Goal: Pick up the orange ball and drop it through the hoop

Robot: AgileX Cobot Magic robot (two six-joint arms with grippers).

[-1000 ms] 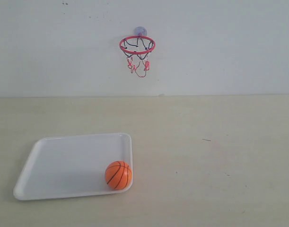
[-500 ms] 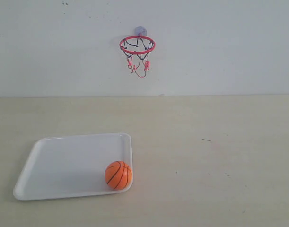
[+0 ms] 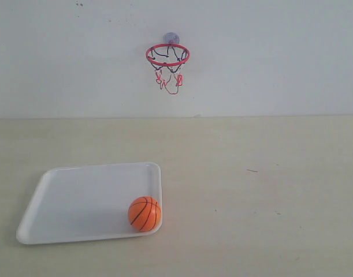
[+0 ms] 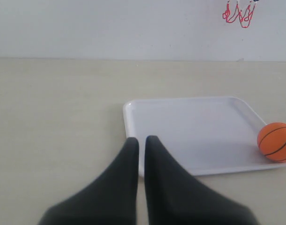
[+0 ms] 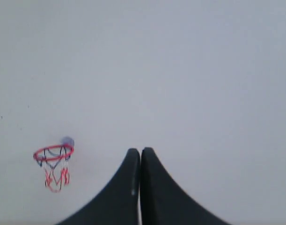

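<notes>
The orange ball rests in the near right corner of a white tray on the table. High on the wall hangs the hoop, red ring with a black-and-red net below it; only the net's lower loops show in the left wrist view. My left gripper is shut and empty, its tips over the tray's corner, well apart from the ball. My right gripper is shut and empty, facing the wall beside the hoop. Neither gripper appears in the exterior view.
The beige table runs back to a plain white wall. A few small dark specks lie on the table to the right of the tray.
</notes>
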